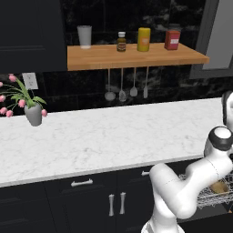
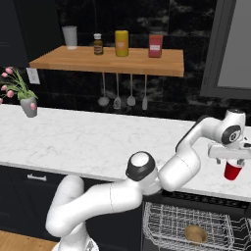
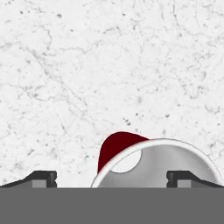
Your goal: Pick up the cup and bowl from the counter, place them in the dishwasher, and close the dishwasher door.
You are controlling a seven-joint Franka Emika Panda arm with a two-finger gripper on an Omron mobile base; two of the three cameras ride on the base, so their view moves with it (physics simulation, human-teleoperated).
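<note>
Two task items appear. Left to right in the right base view: the counter [image 2: 88, 142] runs across; below its right end the dishwasher [image 2: 196, 230] has its rack pulled out, with a brown object that is probably the bowl [image 2: 195, 234] lying in it; at far right the gripper [image 2: 234, 162] hangs directly above the red cup [image 2: 233, 171], which stands upright on the counter. In the hand view the cup's rim lies partly between the finger tips [image 3: 41, 178], offset toward the right one. The jaws stand wide, holding nothing. The coming move is judged a straight descent along the cup's vertical axis.
</note>
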